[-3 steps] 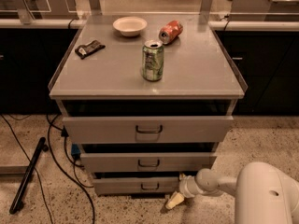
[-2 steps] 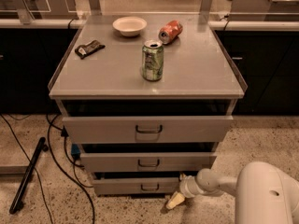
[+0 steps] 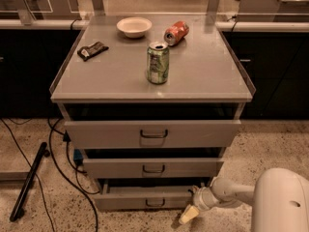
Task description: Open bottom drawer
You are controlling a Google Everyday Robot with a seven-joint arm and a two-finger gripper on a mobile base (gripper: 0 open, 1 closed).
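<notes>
- The bottom drawer (image 3: 140,198) is the lowest of three grey metal fronts in the cabinet (image 3: 203,76), close to the speckled floor (image 3: 270,144).
- It is the narrowest and shallowest front. The middle drawer (image 3: 153,167) is wider, and the top drawer (image 3: 152,133) is the widest and tallest.
- A small dark loop handle (image 3: 155,203) sits at the centre of the bottom front.
- A dark gap shows above the bottom front, and a thin grey strip of the drawer's upper edge is visible behind it.
- The white arm (image 3: 229,191) enters from the lower right corner and reaches left and slightly downward from a large rounded white housing (image 3: 280,202).
- The gripper (image 3: 189,215) is low and near the floor, just beside the right end of the bottom drawer front. Its pale yellowish tip points down and to the left.
- The gripper lies to the right of the handle and apart from it.
- The gripper is open.
- On the cabinet top are an upright green can (image 3: 158,63), a red can (image 3: 176,33) on its side, a white bowl (image 3: 133,26) and a dark packet (image 3: 92,50).
</notes>
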